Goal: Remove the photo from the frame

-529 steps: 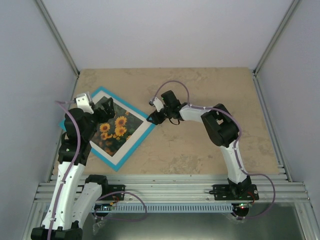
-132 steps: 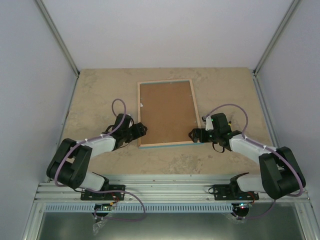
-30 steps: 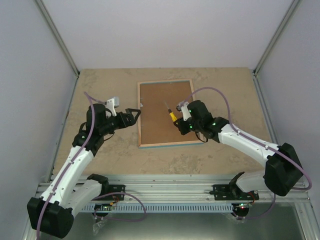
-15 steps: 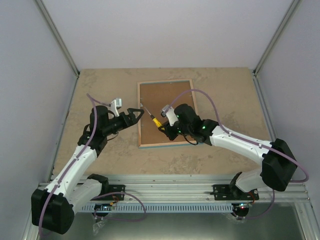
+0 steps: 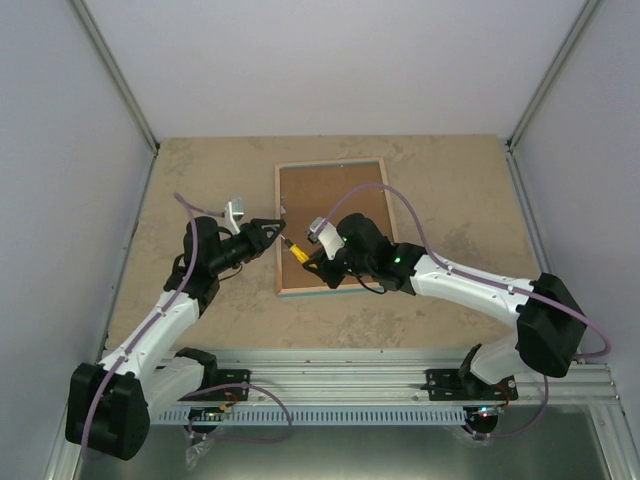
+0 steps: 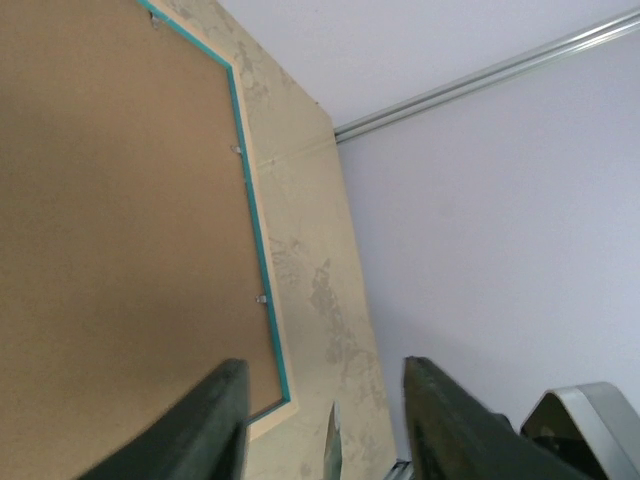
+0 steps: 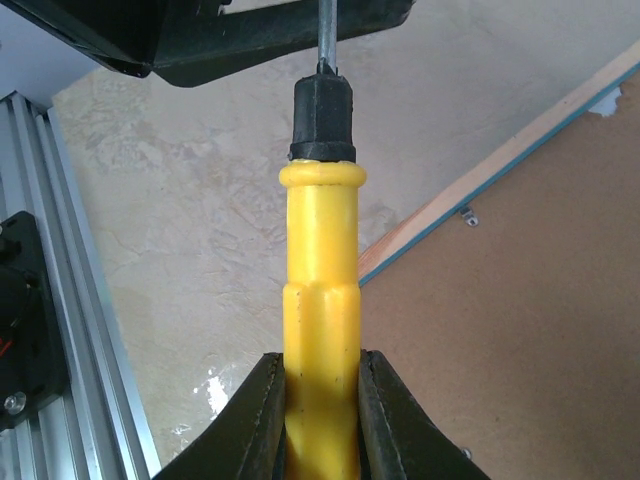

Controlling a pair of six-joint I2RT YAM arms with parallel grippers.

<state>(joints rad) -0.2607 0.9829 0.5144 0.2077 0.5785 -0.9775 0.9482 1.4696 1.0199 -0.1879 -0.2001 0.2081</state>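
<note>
As my clenched right gripper (image 5: 310,261) is bringing the screwdriver (image 7: 320,300) over the frame (image 5: 345,195), my left gripper (image 5: 275,228) is gaping (handover).

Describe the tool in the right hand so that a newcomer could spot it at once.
Find the frame lying face down, brown back up. Over its near left corner the right hand is shut on a screwdriver. Its bright yellow handle with a black collar sets it apart: nothing else in view is yellow.
</note>
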